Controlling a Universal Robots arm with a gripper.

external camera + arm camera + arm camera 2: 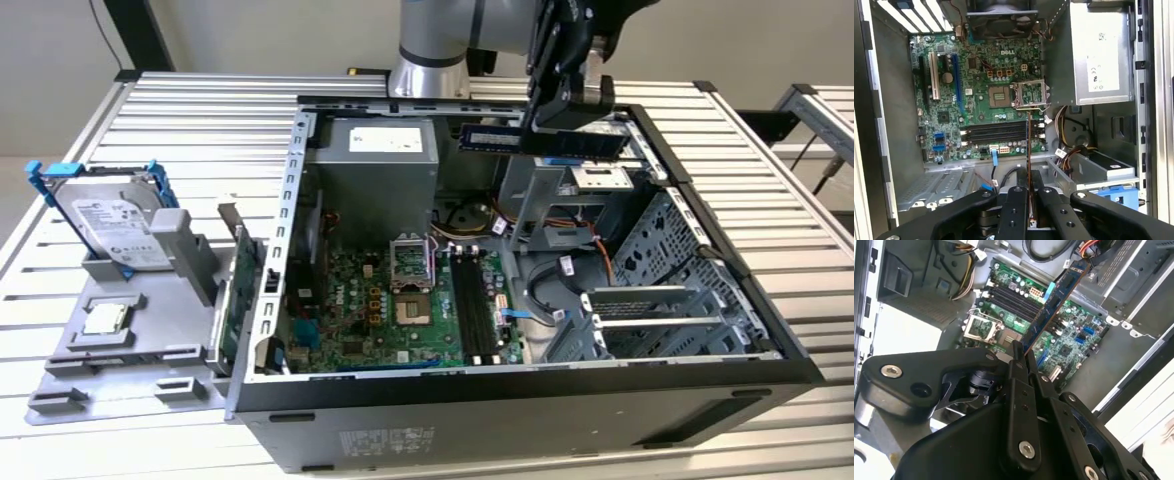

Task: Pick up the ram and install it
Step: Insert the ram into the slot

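The gripper [566, 128] is clamped tight on the ram [541, 139], pinching one long edge. The thin, dark, oblong board hangs level above the open computer case [534, 410]. Just below the gripper stands a grey sheet-metal drive cage [587, 190], with bundled coloured cables [1069, 131] beside it. Deeper down, beyond the ram's far end, lie the flat green motherboard [954, 90], its long black memory slots [994, 132] and the square silver processor socket [1029, 94].
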